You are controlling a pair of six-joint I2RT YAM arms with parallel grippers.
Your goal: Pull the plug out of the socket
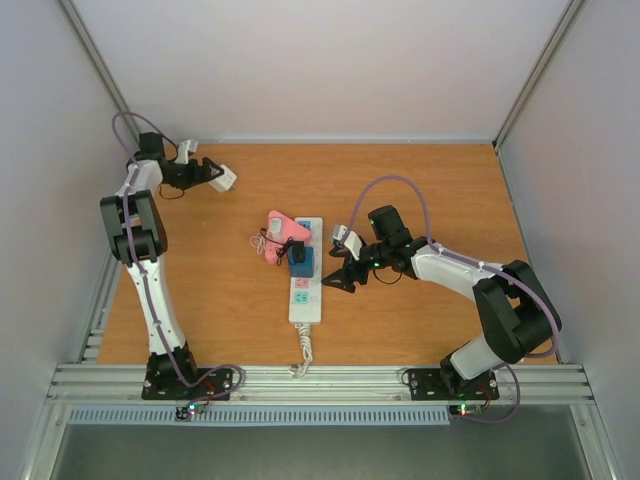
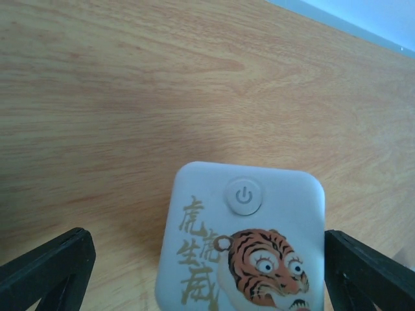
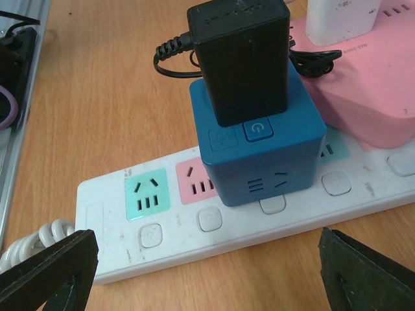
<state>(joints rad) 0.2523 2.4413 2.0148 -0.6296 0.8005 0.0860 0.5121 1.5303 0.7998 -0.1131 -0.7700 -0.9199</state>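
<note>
**Q:** Start on the left. What have you got there?

**A:** My left gripper stands spread wide at the far left of the table, with a white cube between the fingers. It has a tiger print and a power button. One finger is well clear of it and the other sits just beside its edge, so nothing is clamped. I'd judge it lies there to be out of the way, well apart from the socket.

**Q:** And the socket?

**A:** The socket lies mid-table, its cord at the end near my bases. A blue cube is seated in one of its outlets, and a black adapter stands upright in the cube's top. A pink strip carrying a white plug lies against the socket's far part and seems to overlap it.

**Q:** Then the right side?

**A:** My right gripper is also wide open and empty. It hovers above the table, just right of the socket, facing the blue cube side-on. I reckon that lets the fingers straddle the cube, which looks like the plug left to pull. Nothing pins the socket down, so it could lift along with the cube.
</note>
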